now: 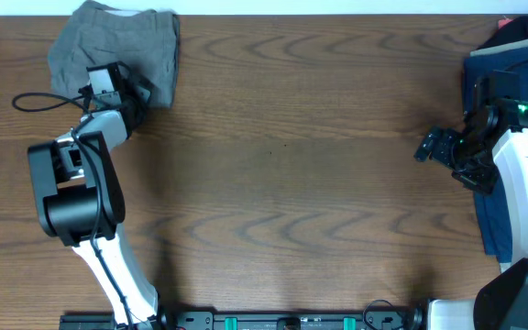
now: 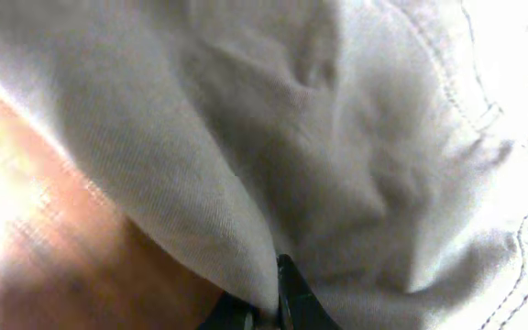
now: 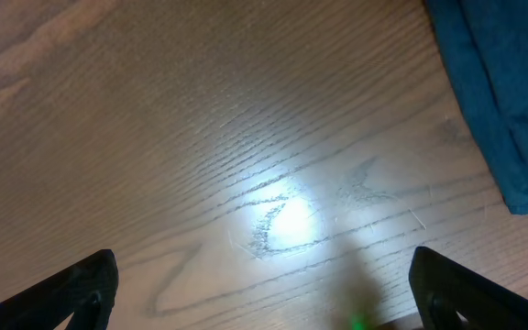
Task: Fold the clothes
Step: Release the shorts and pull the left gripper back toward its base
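You are looking down on a wide brown wooden worktop point(image 1: 291, 165), bare across its middle. At its far right edge lies a large dark blue garment point(image 1: 486, 215), partly under your right arm; it looks set aside there, away from the folding space. The shorts point(image 1: 108, 41), light grey and smaller, lie folded in a flat, compact bundle at the far left corner, so the folding appears to be all but done. Your left arm reaches up from the near edge to the bundle's near right edge, probably to straighten the folded cloth where it lies. The left end effector point(image 1: 138, 99) is closed tight on a fold of the shorts: the left wrist view shows grey twill and a line of stitching filling the picture, with a ridge of cloth running down into the dark fingertips point(image 2: 287, 293), which meet on it. The right end effector point(image 1: 429, 147) hangs over bare wood just beside the blue garment, its jaws spread wide at either side of the right wrist view, holding and touching nothing, seemingly waiting.
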Tool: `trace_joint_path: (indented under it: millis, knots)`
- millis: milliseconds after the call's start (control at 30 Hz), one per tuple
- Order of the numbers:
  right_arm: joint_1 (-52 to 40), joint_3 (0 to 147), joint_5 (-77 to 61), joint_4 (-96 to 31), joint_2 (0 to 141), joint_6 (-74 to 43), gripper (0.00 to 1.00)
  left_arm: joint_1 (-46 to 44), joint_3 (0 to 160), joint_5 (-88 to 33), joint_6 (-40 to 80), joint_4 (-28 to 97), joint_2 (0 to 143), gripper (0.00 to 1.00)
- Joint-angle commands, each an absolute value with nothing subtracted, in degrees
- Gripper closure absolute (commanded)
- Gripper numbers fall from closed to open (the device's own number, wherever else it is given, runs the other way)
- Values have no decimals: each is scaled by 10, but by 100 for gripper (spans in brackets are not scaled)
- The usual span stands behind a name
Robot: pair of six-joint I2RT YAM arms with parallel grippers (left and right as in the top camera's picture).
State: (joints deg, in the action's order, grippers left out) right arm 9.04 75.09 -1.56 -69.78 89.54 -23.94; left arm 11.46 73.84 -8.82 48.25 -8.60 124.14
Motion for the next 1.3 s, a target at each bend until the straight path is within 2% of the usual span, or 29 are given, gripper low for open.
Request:
trace_joint_path:
  millis: [0, 167, 267, 300, 400, 533, 600, 800, 967, 1267]
  knots:
    - [90, 749, -15, -698, 893, -248, 1, 119, 734, -66, 488, -98, 1287, 93]
    - [90, 749, -15, -698, 893, -248, 1, 119, 734, -66, 487, -116, 1289, 93]
    - [90, 749, -15, -698, 892, -248, 1, 119, 735, -66, 484, -117, 1289, 87]
    - [90, 749, -15, -698, 893, -248, 1, 119, 735, -70, 476, -117, 1289, 83]
    - [90, 749, -15, -698, 893, -248, 1, 119, 735, -84, 438, -105, 1285, 56]
    - [90, 749, -15, -698, 892, -248, 1, 121, 735, -85, 411, -54, 1263, 39]
    - [90, 749, -15, -698, 893, -248, 1, 123, 735, -85, 409, -26, 1244, 34]
    - [90, 749, -15, -698, 893, -248, 1, 126, 735, -85, 409, 71, 1162, 25]
    - [90, 749, -15, -698, 893, -248, 1, 126, 735, -85, 409, 211, 1082, 12]
    - [90, 749, -15, -698, 892, -248, 1, 125, 734, -85, 360, 490, 960, 12]
